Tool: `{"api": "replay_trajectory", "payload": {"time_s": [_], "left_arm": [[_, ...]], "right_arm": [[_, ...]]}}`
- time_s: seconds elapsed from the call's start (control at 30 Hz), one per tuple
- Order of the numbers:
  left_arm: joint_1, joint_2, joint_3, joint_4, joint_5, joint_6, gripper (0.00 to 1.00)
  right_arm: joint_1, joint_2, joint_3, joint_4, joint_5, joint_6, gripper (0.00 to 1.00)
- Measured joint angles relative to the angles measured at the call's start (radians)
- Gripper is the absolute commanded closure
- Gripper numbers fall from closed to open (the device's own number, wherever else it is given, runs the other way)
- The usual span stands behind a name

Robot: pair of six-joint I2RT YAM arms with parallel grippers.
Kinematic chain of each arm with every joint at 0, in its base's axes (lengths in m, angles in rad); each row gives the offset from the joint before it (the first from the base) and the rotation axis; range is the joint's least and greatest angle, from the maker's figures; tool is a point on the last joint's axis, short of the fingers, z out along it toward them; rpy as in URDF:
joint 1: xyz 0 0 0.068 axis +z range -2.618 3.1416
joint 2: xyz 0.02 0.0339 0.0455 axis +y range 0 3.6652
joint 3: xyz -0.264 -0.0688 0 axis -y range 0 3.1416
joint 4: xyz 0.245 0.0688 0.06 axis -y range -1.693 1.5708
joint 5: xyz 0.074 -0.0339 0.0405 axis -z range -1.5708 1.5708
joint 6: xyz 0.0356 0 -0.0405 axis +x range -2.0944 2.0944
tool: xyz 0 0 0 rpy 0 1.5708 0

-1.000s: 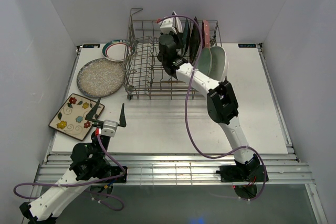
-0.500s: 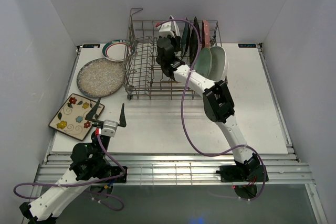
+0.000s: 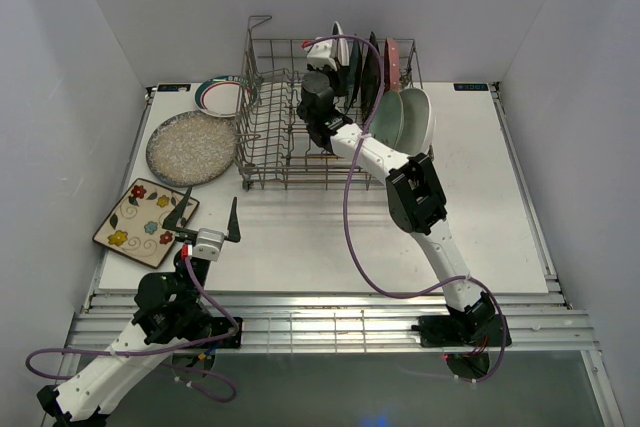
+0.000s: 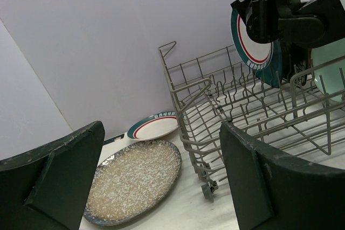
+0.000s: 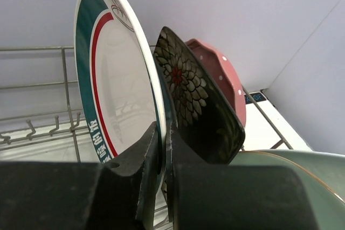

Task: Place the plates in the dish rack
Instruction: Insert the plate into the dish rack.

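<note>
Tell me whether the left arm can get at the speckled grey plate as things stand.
Probably yes. The left gripper stands open, and the speckled grey plate lies flat and uncovered just ahead of it, left of the dish rack, with nothing between.

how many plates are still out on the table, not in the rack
3: the rimmed plate at the back left beside the dish rack, the speckled grey plate in front of it, and the flowered square plate at the near left edge. None looks hidden.
</note>
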Motion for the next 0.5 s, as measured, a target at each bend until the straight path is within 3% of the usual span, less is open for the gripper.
{"api": "replay_trajectory", "payload": {"time_s": [0.5], "left_arm": [[-0.003, 0.0, 0.0, 0.0, 0.0, -0.003, 0.02]], "right_arm": [[0.0, 0.014, 0.015, 0.072, 0.029, -0.056, 0.92]]}}
